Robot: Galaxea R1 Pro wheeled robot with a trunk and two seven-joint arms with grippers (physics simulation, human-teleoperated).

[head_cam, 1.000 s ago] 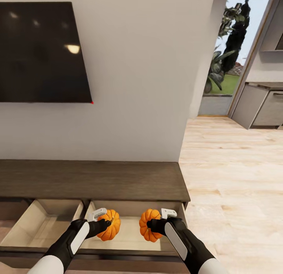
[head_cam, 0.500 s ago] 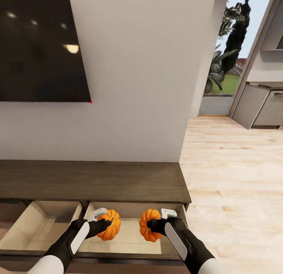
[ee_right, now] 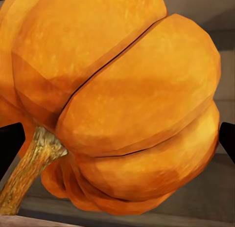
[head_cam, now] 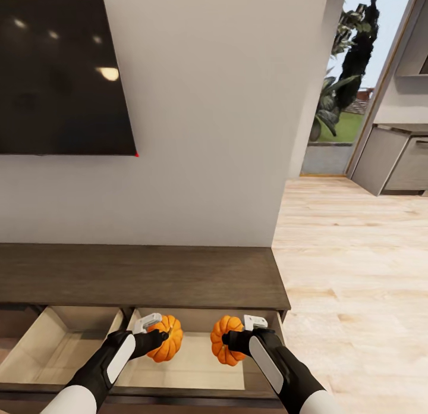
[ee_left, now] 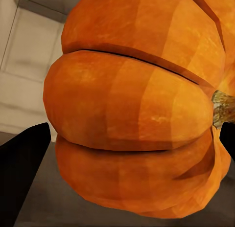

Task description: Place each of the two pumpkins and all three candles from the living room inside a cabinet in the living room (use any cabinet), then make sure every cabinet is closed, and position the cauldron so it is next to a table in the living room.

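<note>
White wall (head_cam: 208,104), black TV (head_cam: 62,75), pale wood floor (head_cam: 356,253).

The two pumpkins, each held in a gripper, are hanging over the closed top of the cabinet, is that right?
Not quite. In the head view the left gripper holds the left pumpkin and the right gripper the right pumpkin, but they hang over an open drawer of the cabinet, not its closed top.
</note>
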